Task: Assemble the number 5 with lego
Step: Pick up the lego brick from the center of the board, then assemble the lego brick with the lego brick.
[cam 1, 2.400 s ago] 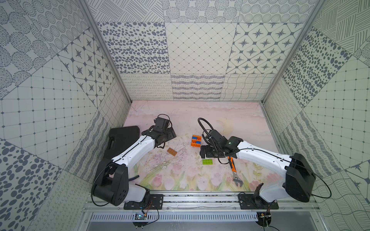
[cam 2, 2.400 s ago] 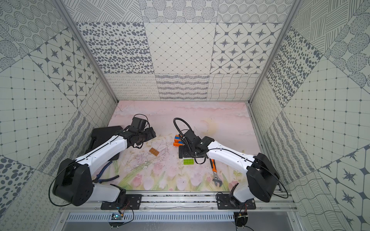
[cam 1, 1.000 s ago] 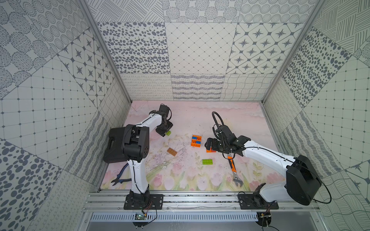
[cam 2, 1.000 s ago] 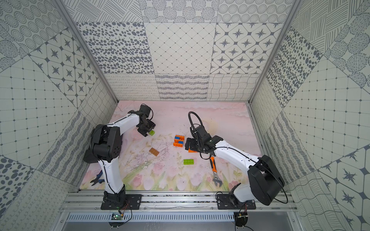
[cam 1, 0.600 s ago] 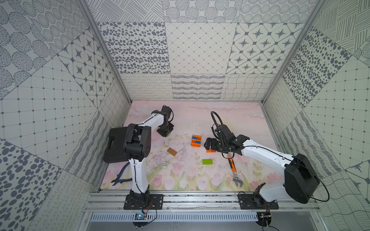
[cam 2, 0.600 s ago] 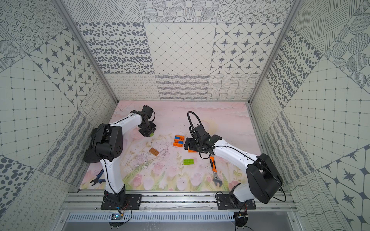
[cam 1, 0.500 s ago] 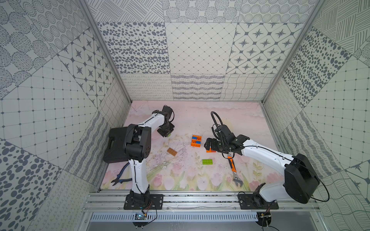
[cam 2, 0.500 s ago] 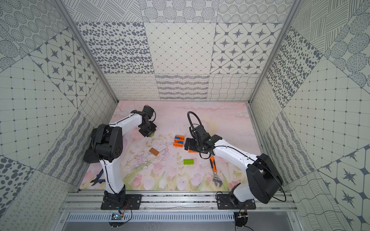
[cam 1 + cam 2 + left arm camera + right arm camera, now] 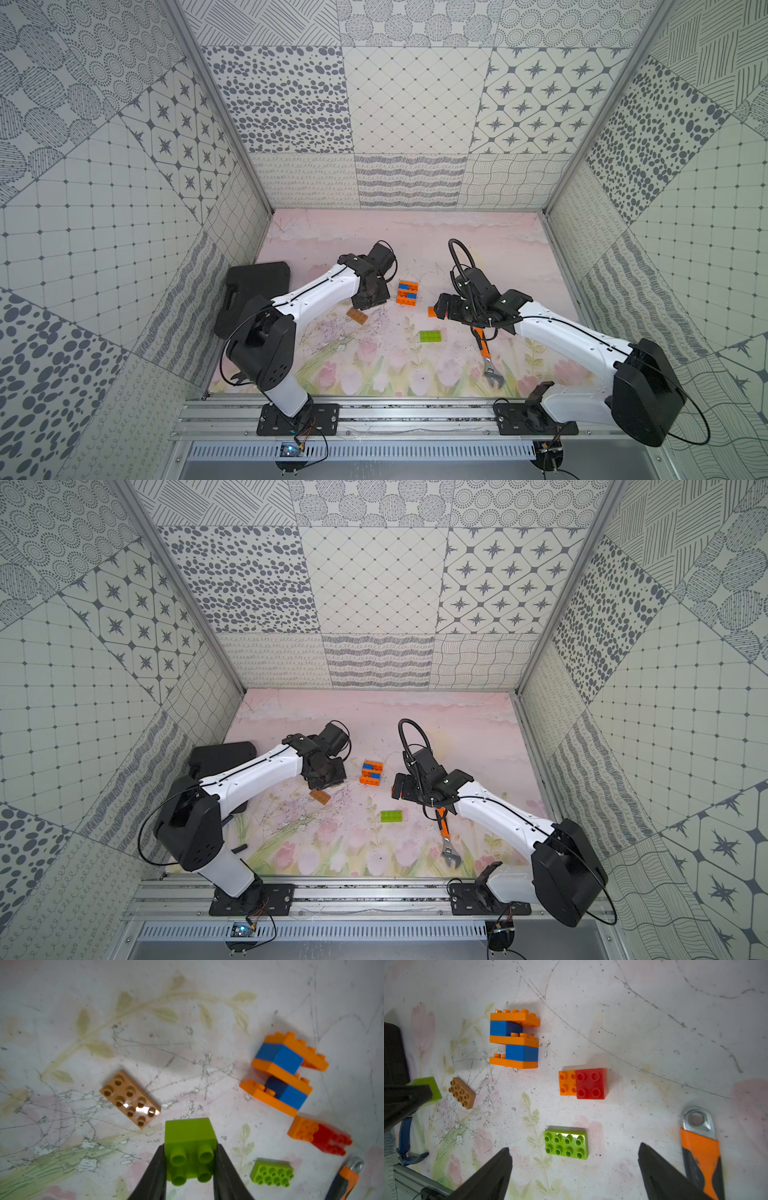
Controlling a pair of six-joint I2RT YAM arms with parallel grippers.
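My left gripper (image 9: 190,1153) is shut on a lime green square lego brick (image 9: 190,1136), studs facing the camera, held above the mat. In both top views it hangs between the brown brick (image 9: 357,316) and the orange-and-blue lego stack (image 9: 407,293) (image 9: 371,773). The stack lies on its side (image 9: 515,1040). A joined orange and red pair (image 9: 583,1083) lies beside it. My right gripper (image 9: 575,1149) is open and empty above the mat. A lime green oblong brick (image 9: 566,1144) shows between its fingers, untouched.
An orange-handled wrench (image 9: 484,353) (image 9: 702,1153) lies on the mat near the right arm. A black case (image 9: 255,286) sits at the left wall. Blue-handled pliers (image 9: 404,1147) lie near the front left. Patterned walls close in three sides.
My left gripper shut on the green square brick at the back left, then carried it toward the middle, near the brown brick. The right arm has moved a little to the right.
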